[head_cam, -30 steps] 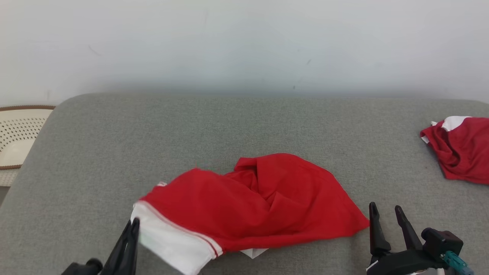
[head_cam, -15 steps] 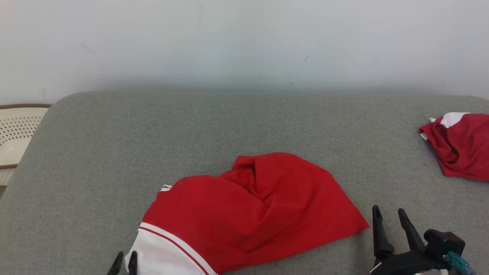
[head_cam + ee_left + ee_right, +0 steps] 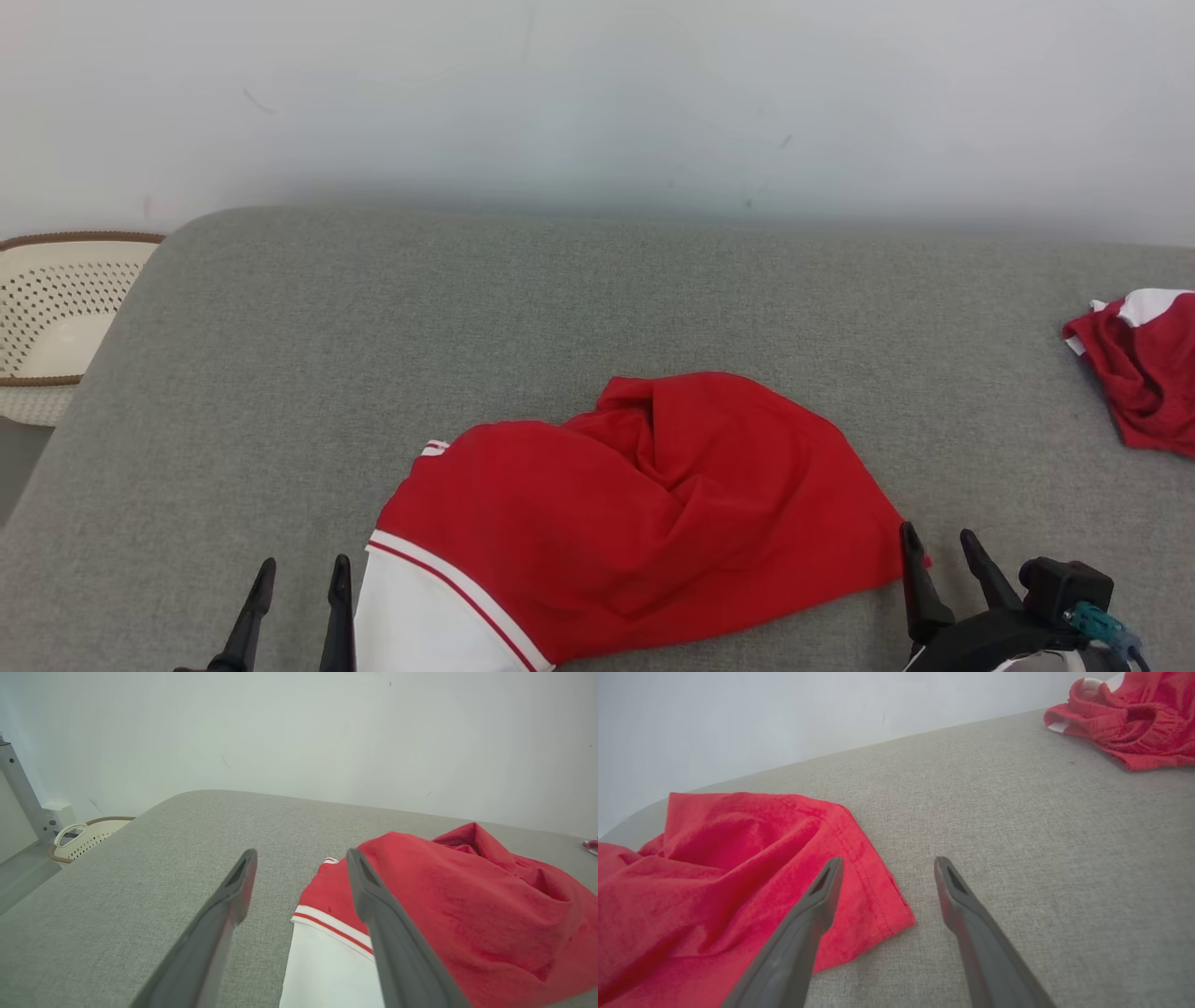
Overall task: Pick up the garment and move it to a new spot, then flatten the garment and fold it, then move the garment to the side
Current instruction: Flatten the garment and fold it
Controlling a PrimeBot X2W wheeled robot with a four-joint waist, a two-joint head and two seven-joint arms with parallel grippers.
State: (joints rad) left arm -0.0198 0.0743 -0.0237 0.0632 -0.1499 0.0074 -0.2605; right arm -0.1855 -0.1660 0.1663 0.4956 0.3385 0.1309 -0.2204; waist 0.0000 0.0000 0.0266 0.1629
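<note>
The garment (image 3: pixel 635 504) is red with a white band edged by a red stripe. It lies crumpled near the front of the grey padded surface (image 3: pixel 560 308). My left gripper (image 3: pixel 299 586) is open just left of the white band, with nothing between its fingers. In the left wrist view the garment (image 3: pixel 467 914) lies to the right of my left gripper (image 3: pixel 301 858). My right gripper (image 3: pixel 938 551) stands open at the garment's right corner. In the right wrist view that corner (image 3: pixel 878 896) lies flat under and beside my right gripper (image 3: pixel 887 868).
A second red and white garment (image 3: pixel 1144 369) lies bunched at the surface's right edge, also in the right wrist view (image 3: pixel 1129 718). A perforated cream basket (image 3: pixel 56 317) with a brown rim sits off the left edge. A pale wall rises behind.
My left gripper has opened and let go of the white band, which now rests on the surface. The camera shifted, so the whole picture moved a little.
</note>
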